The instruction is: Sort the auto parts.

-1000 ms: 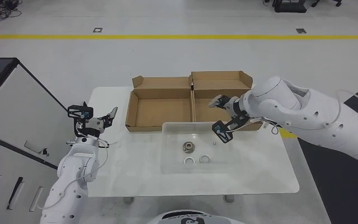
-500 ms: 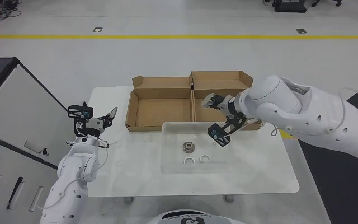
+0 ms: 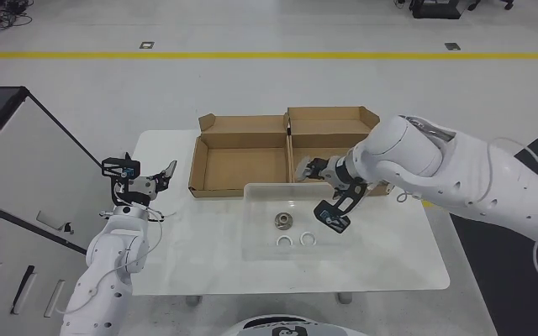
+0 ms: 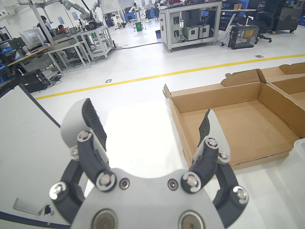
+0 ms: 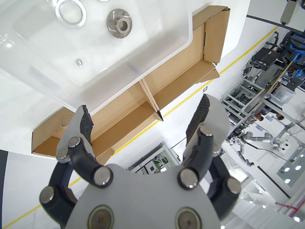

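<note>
Top view, read from left to right. At the left edge of the white table (image 3: 210, 252) the left gripper (image 3: 164, 172) hung above the tabletop with its fingers spread apart and nothing between them. To its right, in the upper middle of the frame, stood the left cardboard box (image 3: 244, 168), open, with only bare floor showing. Touching it on the right was the right cardboard box (image 3: 332, 139). The two shared a wall and lay along the table's far side. Just below the boxes, at the centre of the frame, lay a clear plastic bin (image 3: 256, 210) that held the auto parts. These were a flanged metal hub (image 3: 283, 222), and below it two metal rings, the left ring (image 3: 285, 242) and the right ring (image 3: 308, 239), side by side and apart from the hub. In the right wrist view a small metal piece (image 5: 78, 61) also lay on the bin floor, well apart from the others. The right gripper (image 3: 307, 168) hung right of centre, above the bin's far rim where it met the right box. Its fingers were parted and gripped nothing.
</note>
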You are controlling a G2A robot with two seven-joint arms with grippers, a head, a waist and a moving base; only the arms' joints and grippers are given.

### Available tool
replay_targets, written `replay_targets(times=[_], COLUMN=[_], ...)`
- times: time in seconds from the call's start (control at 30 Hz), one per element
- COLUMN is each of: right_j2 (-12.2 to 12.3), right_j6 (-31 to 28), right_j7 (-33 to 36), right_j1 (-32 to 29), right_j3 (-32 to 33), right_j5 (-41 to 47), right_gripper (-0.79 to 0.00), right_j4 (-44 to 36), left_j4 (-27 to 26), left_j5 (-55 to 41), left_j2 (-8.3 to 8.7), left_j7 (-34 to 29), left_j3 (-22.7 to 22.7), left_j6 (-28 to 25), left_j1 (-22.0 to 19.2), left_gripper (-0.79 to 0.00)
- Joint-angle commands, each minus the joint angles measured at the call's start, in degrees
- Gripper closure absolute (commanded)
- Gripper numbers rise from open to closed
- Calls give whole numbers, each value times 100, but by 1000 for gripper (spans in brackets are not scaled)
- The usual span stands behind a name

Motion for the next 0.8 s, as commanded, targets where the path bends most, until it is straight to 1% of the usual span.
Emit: replay_targets(times=[0.0,0.57,0.7,0.77], right_j2=[0,0,-27,-48], right_j6=[0,0,6,0], right_j7=[24,24,-97,-112], right_j1=[0,0,-161,-212], right_j3=[0,0,47,141], right_j5=[2,2,343,680], right_gripper=[-785,-785,-785,-785], right_j4=[-1,-1,189,312], left_j4=[0,0,0,0], left_j5=[0,0,0,0], left_j2=[0,0,0,0], left_j7=[0,0,0,0], left_j3=[0,0,0,0], left_j6=[0,0,0,0], left_j1=[0,0,0,0], left_gripper=[-785,-785,-785,-785])
